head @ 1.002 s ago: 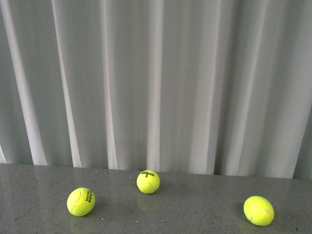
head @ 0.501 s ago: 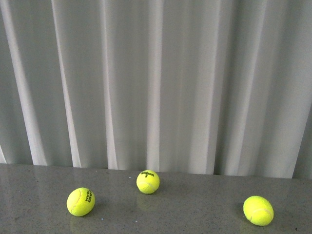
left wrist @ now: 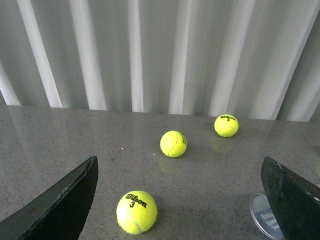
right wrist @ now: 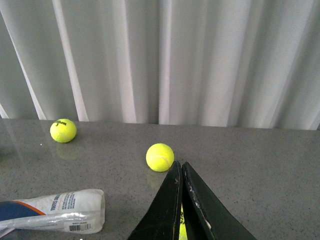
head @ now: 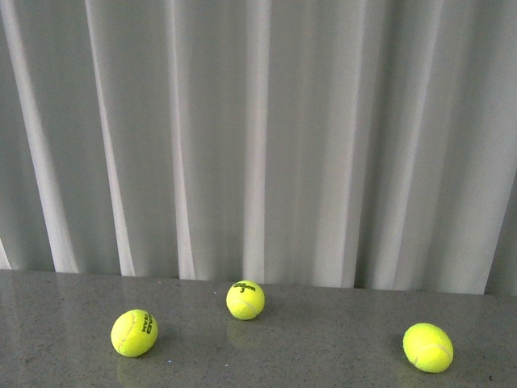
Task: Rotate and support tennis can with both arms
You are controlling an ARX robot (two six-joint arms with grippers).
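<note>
The tennis can [right wrist: 50, 210] lay on its side on the grey speckled tabletop [head: 323, 339]. It showed mostly in the right wrist view, with its round end in the left one. Its long axis ran flat along the surface, crosswise to the way the right fingers [right wrist: 200, 210] pointed. The white-labelled end faced towards those fingers but stayed well apart from them, and the blue and orange end ran out of the picture.

The right fingers were drawn close, their tips meeting. A sliver of yellow showed in the slit between them; I could not tell what it was. The left fingers [left wrist: 65, 205] stood wide apart with nothing between them, and the can's round end [left wrist: 264, 217] lay by one.

At least four yellow balls [head: 245, 300] were scattered well apart on the tabletop. A white pleated curtain [head: 323, 137] hung behind them.
</note>
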